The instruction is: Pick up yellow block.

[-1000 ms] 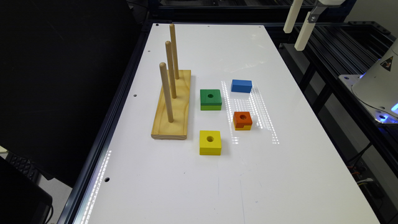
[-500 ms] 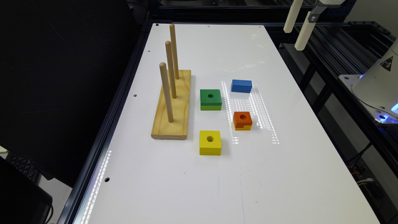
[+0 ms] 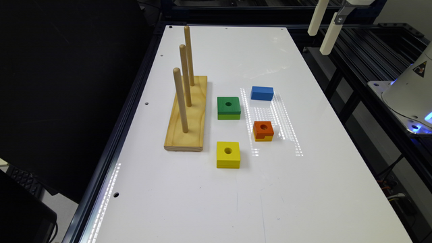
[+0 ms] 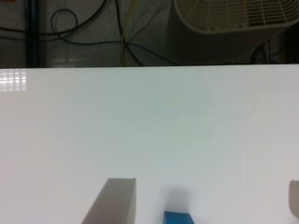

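Two fingers (image 3: 329,37) wide apart, holding nothing, gripper (image 3: 323,28) high over table (image 3: 303,189). Blue block (image 4: 178,218) right below. Yellow block (image 3: 228,154) far off, flat on table, just beside peg board (image 3: 187,116) front end. Orange block (image 3: 263,130) close by, yellow at bottom too, easy to grab by mistake. Could bump pegs (image 3: 180,99) on way down.

No words or numbers can be read; a dark warning triangle (image 3: 420,68) marks the white robot base (image 3: 410,92).

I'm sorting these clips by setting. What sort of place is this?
Probably a robotics lab bench: a white table on a dark metal frame, a wooden peg board with toy blocks, cables on the floor.
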